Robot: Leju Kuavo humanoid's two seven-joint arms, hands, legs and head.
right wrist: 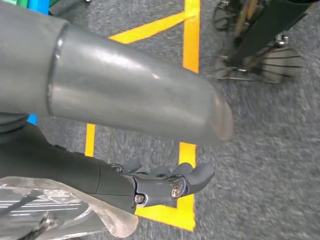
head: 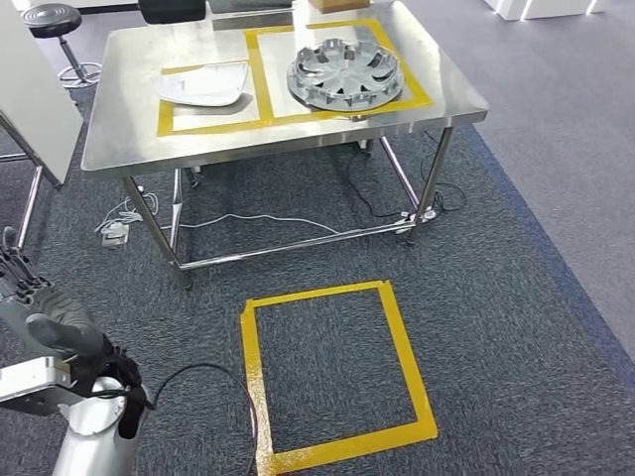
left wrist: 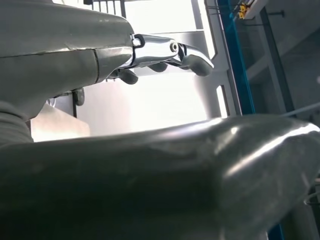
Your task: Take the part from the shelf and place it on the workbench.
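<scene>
The steel workbench [head: 112, 139] stands ahead across the grey carpet, filling the view from eleven to one o'clock, with yellow tape marking two boxes on its top. In the right-hand box, at about twelve o'clock, lies a silver wheel cover [head: 345, 74], flat on the steel and spilling a little over the tape at its near edge. In the left-hand box, at about eleven, lies a pale curved panel [head: 203, 83], also flat, well apart from the wheel cover. No brand or lettering can be read on either piece or on the table. Under the bench, cables [head: 247, 220] trail across the carpet, and a black stool [head: 53, 20] stands off at ten o'clock. On the floor nearer in, at about six, a yellow tape square [head: 338, 372] frames bare carpet. Down at eight o'clock the left hand [head: 53, 322] hangs low beside the body, and in the left wrist view its fingers [left wrist: 192, 60] reach out straight, apart from the thumb, holding nothing. In the right wrist view the right hand [right wrist: 162, 185] hangs over the carpet and yellow tape, fingers extended and loosely apart, with a clear plastic sheet [right wrist: 56, 210] beside the wrist; whether the hand touches it I cannot tell.
</scene>
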